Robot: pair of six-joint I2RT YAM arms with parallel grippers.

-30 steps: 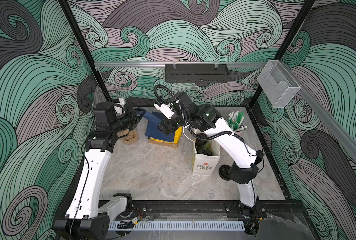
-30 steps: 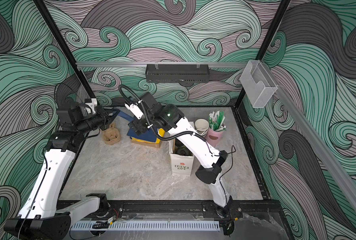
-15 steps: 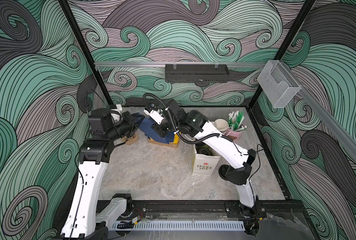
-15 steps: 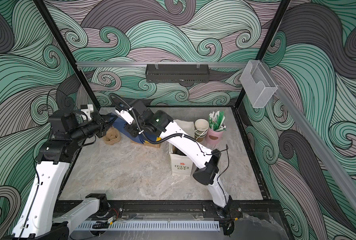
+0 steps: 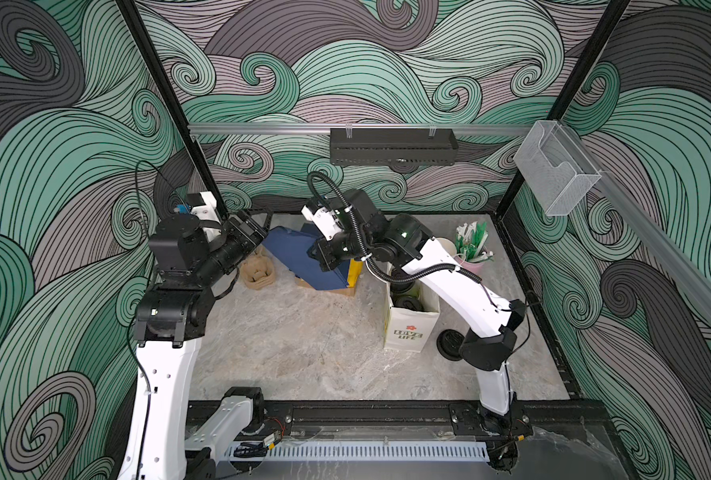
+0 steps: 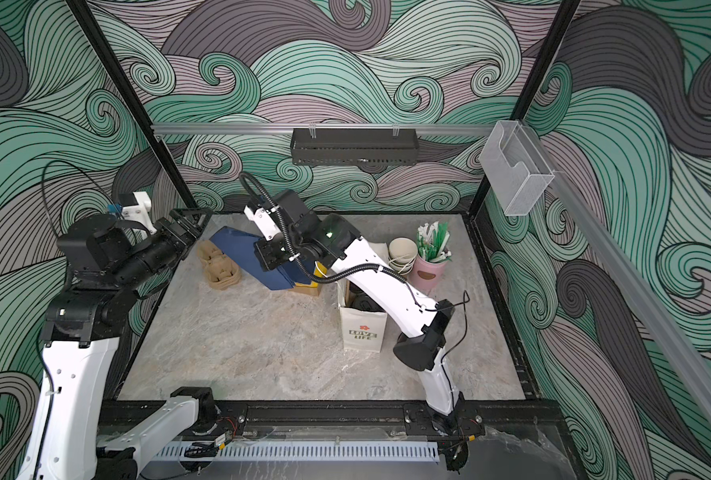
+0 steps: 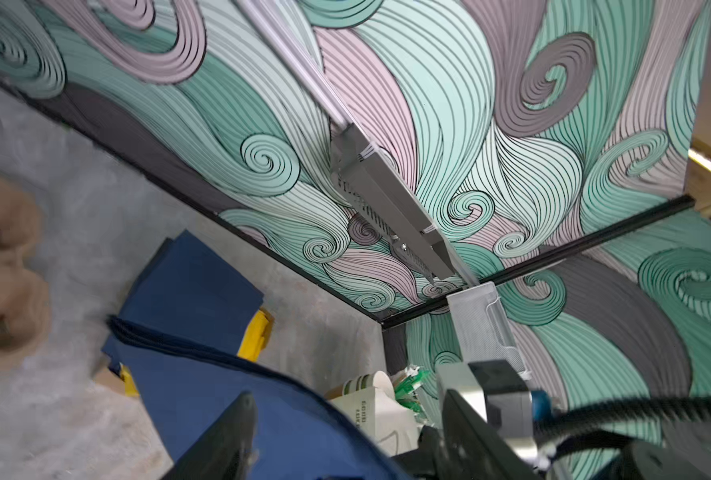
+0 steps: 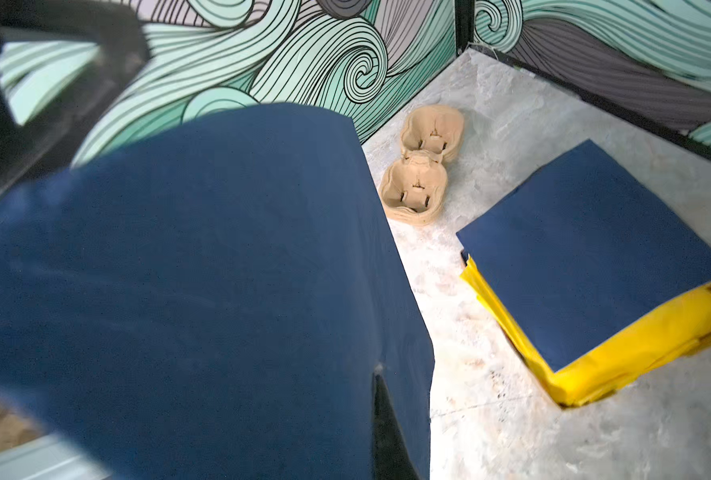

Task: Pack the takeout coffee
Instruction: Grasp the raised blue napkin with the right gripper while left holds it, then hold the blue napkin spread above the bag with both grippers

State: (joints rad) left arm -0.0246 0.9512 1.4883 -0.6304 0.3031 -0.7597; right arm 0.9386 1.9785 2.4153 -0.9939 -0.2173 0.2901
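Observation:
The takeout coffee shows only as black lids (image 5: 405, 302) inside the open top of the white paper bag (image 5: 408, 332), seen in both top views (image 6: 362, 303). My right gripper (image 5: 324, 259) is shut on a navy blue sheet (image 5: 295, 253) lifted off the table. In the right wrist view the sheet (image 8: 204, 291) fills most of the picture, with one fingertip (image 8: 387, 436) on it. My left gripper (image 5: 258, 226) stands open at the sheet's far left edge. In the left wrist view its fingers (image 7: 221, 440) are spread, with the sheet (image 7: 287, 415) lying low between them.
A stack of blue and yellow sheets (image 8: 586, 253) lies under the lifted one. A brown pulp cup carrier (image 6: 219, 266) sits left of it. Lidless cups (image 6: 399, 253) and a pink cup of stirrers (image 6: 428, 266) stand at the back right. A loose black lid (image 5: 449, 343) lies beside the bag.
My right gripper has shut on the blue sheet. My left gripper has opened and let the sheet go.

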